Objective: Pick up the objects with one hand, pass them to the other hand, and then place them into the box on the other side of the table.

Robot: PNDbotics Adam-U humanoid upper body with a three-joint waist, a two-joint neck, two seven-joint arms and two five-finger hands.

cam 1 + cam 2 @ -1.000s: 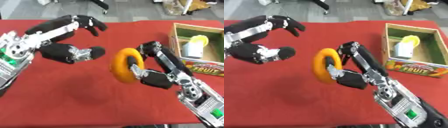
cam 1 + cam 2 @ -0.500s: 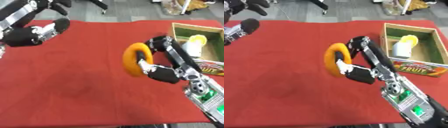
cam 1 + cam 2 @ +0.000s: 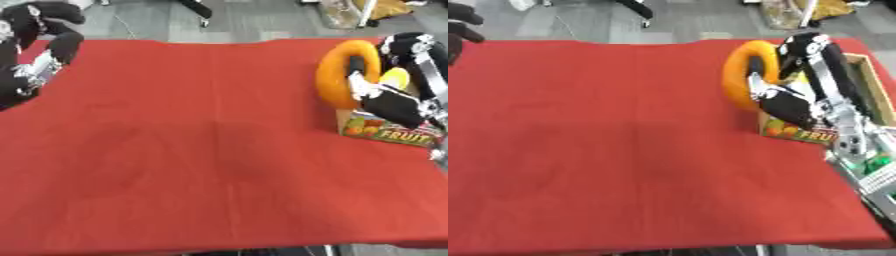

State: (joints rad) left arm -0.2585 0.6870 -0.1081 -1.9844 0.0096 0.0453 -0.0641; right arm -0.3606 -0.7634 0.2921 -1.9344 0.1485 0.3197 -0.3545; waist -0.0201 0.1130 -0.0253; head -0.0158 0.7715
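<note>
Ring [image 3: 339,75]: orange, thick and rounded like a doughnut, smooth and matte, held upright with its hole facing roughly toward me. It is held in the air above the far right of the table, by the near-left corner of the box [image 3: 866,89], and I cannot tell whether it is over the rim or only beside it.

My right hand [image 3: 391,95] is grasping the ring: one black part passes through the hole and the fingers [image 3: 802,47] curl over the ring's far side. The hand is black with silver metal links, hard and glossy.

The box is cardboard, open-topped, with green inner walls and a printed front panel [image 3: 392,131] showing fruit and the word FRUIT. A yellow object [image 3: 395,78] shows just behind the ring, inside the box; its shape is mostly hidden by my hand.

My left hand [image 3: 39,42] is at the far left edge of the table, well apart from the ring. Its fingers are curled and hold nothing.

The table [image 3: 192,150] is covered in a red cloth, flat and felt-like, with faint fold lines. Grey floor lies beyond the far edge.
</note>
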